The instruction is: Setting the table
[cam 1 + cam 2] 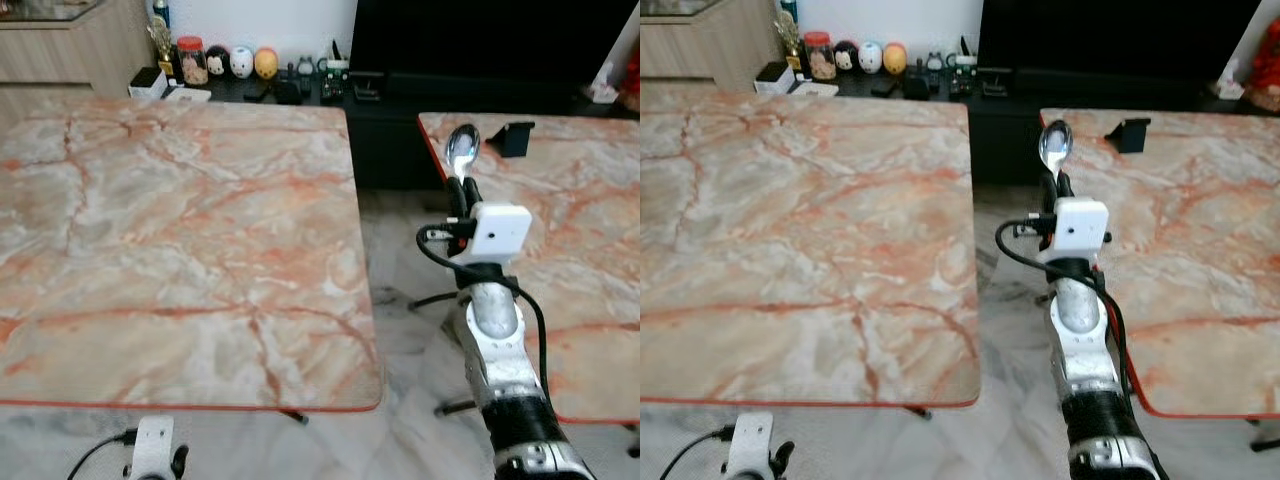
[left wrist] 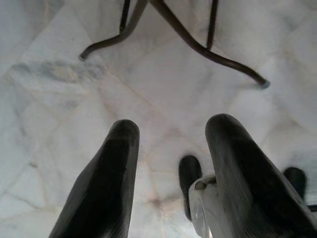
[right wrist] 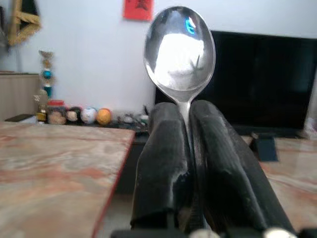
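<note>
A shiny metal spoon [image 1: 462, 150] stands bowl-up, its handle pinched in my right gripper [image 1: 461, 190], which is shut on it. The right wrist view shows the spoon's bowl [image 3: 179, 48] rising above the two black fingers [image 3: 163, 163]. The right arm is raised over the gap between two marble tables, beside the left edge of the right table [image 1: 590, 230]. The large left table [image 1: 170, 240] has a bare top. My left gripper [image 2: 171, 163] hangs low near the floor, open, holding nothing.
A dark low cabinet [image 1: 400, 120] with a black TV stands behind the tables. Small jars and figurines [image 1: 225, 63] line its left part. A small black stand [image 1: 516, 137] sits on the right table's far edge. Table legs [image 2: 198, 44] cross the pale marble floor.
</note>
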You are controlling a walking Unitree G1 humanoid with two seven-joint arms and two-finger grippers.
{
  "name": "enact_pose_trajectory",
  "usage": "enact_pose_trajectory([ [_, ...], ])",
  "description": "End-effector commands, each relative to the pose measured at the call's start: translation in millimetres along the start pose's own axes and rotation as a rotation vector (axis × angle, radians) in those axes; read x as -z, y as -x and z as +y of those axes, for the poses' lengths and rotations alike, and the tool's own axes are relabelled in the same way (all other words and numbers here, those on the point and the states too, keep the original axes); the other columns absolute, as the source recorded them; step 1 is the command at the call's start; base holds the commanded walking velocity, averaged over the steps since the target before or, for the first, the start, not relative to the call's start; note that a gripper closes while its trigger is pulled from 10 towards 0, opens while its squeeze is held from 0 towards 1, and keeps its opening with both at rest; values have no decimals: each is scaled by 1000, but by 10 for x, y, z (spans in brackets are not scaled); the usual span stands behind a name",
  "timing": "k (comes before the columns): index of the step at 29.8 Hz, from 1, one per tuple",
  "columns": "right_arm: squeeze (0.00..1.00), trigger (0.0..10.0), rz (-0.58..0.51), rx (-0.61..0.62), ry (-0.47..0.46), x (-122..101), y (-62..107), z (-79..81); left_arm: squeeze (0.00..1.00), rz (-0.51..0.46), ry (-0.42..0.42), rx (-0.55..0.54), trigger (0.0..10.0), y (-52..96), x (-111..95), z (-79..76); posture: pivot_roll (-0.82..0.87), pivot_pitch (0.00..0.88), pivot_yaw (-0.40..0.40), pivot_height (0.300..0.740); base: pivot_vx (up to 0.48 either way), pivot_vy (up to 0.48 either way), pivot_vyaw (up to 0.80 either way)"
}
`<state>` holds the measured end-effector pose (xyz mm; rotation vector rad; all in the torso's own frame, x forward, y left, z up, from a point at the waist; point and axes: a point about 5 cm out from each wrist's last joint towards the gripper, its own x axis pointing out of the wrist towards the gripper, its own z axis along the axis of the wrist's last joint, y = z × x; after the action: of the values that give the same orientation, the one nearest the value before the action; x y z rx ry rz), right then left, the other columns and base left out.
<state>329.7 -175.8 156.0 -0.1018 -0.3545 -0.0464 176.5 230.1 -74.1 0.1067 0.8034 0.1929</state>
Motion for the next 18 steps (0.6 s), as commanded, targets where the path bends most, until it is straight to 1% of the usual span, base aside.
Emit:
enact_pose_trajectory([
  [1, 0, 10000, -39, -4, -18, -96, -57, 40, 0, 11, 0, -7, 10000, 8, 30, 15, -9, 0, -53, 740, 0, -270, 0],
  [10, 0, 10000, -47, -9, -32, -111, -60, 108, 0, 12, -16, 2, 10000, 6, 26, 26, -24, 0, -35, 740, 0, -273, 0],
  [18, 0, 10000, -52, 5, -24, -113, -52, 61, 0, 4, -32, 6, 10000, -13, -27, 51, -32, 0, -21, 740, 0, -275, 0],
])
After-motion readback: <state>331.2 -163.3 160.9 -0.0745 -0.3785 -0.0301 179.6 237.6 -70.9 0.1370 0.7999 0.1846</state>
